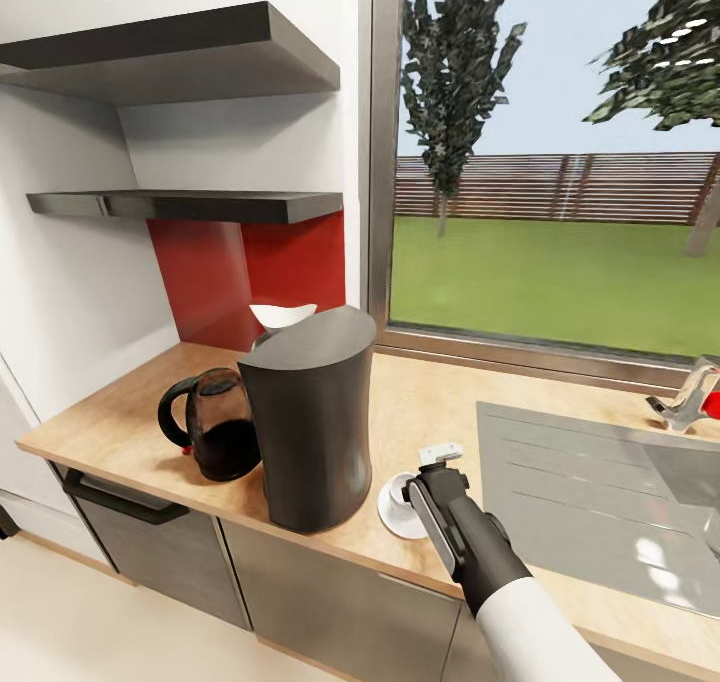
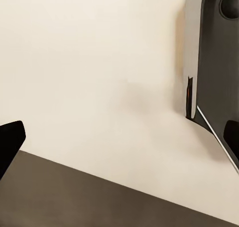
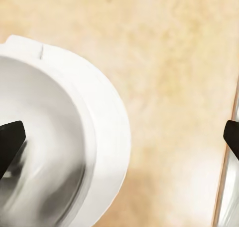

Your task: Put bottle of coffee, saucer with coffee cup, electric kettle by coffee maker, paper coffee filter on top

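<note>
The dark grey coffee maker (image 1: pixel 310 422) stands on the kitchen countertop (image 1: pixel 430 402), with the white paper coffee filter (image 1: pixel 283 314) showing at its top rear edge. To its left is the glass electric kettle (image 1: pixel 210 437). On its right the saucer (image 1: pixel 390 514) carries the coffee cup (image 1: pixel 401 493). My right gripper (image 1: pixel 432 480) hovers over them, open. In the right wrist view one finger is above the cup (image 3: pixel 45 152), beside the saucer rim (image 3: pixel 113 137); the other is above bare counter (image 3: pixel 179 87). My left gripper (image 2: pixel 119 137) is open over pale floor. The kitchen shelf (image 1: pixel 190 205) shows its underside. The bottle of coffee is out of view.
A steel sink (image 1: pixel 600 482) with a faucet (image 1: pixel 690 402) lies right of the saucer. A thicker dark shelf (image 1: pixel 180 57) hangs above the slim one, over a red backsplash (image 1: pixel 250 282). A large window (image 1: pixel 550 162) runs behind the counter.
</note>
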You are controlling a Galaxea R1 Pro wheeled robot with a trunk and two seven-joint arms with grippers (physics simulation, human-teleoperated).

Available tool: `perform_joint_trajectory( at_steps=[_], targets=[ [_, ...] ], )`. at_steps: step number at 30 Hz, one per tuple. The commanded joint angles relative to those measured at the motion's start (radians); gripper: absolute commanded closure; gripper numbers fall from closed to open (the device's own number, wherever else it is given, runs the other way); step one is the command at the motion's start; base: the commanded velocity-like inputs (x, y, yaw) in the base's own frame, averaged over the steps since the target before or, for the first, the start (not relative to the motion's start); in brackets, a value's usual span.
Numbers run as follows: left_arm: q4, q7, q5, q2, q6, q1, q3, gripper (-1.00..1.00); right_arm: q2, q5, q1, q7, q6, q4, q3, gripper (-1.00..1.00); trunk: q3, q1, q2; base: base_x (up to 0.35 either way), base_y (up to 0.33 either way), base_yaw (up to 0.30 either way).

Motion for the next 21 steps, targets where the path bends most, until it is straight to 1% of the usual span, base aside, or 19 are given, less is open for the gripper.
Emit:
perform_joint_trajectory(
  at_steps=[1, 8, 16, 21],
  targets=[
    [-0.001, 0.001, -0.01, 0.0, -0.001, 0.0, 0.009, -1.0, 0.0, -0.007, -0.001, -0.008, 0.004, -0.001, 0.003, -1.0, -0.002, 0.001, -0.002, 0.0, 0.0, 0.0],
    [-0.001, 0.0, -0.01, 0.001, -0.001, 0.0, 0.01, -1.0, 0.001, -0.008, -0.001, -0.008, 0.004, -0.019, 0.002, -1.0, -0.002, 0.001, -0.002, 0.0, 0.0, 0.0],
    [-0.001, -0.003, -0.01, 0.001, -0.001, 0.0, 0.01, -1.0, 0.001, -0.008, -0.003, -0.006, 0.008, -0.155, 0.002, -1.0, -0.002, 0.001, -0.002, 0.0, 0.0, 0.0],
    [-0.002, -0.005, -0.01, 0.001, -0.001, 0.0, 0.009, -1.0, 0.001, -0.008, -0.003, -0.006, 0.063, -0.218, 0.002, -1.0, -0.002, 0.001, -0.002, 0.0, 0.0, 0.0]
  ],
)
